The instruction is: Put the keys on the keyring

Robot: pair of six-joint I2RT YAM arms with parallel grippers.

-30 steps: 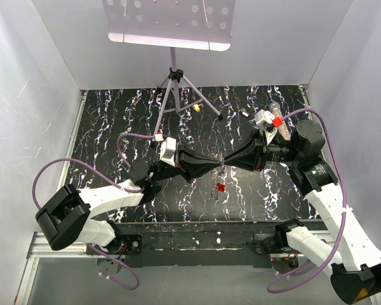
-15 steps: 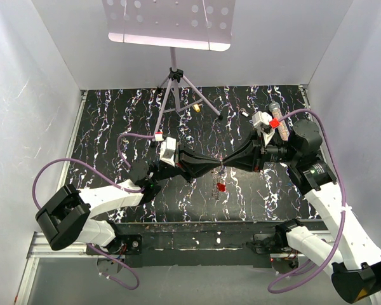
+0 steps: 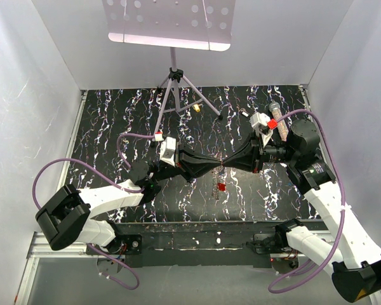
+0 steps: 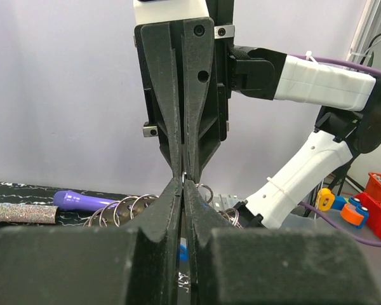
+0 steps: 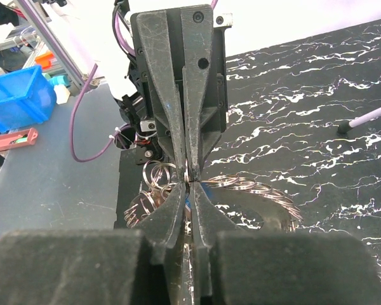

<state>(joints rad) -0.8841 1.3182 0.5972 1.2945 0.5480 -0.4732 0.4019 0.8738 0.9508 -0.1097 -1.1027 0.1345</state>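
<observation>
left gripper [image 3: 216, 166] clamps the keyring [image 5: 254, 187] in midair, right gripper [image 3: 227, 166] closed tip-to-tip against it — on what, i cannot tell — so any misalignment could wrench the loop loose, dropping the red key [image 3: 221, 187].

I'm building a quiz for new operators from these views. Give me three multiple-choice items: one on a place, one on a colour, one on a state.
1. Where do the left gripper and the right gripper meet?
A. At the mat's far right corner
B. Tip to tip over the middle of the black white-veined mat
C. Off the mat, at the near edge

2. What colour is the tiny key head close to the meeting tips?
A. Red
B. Green
C. White

3. How do the left gripper's jaws stand?
A. Wide open
B. Out of view
C. Shut

Answers: B, the top view shows the tips touching mid-mat; A, a red speck sits just beside them; C, the left wrist view shows its fingers pressed together.
</observation>
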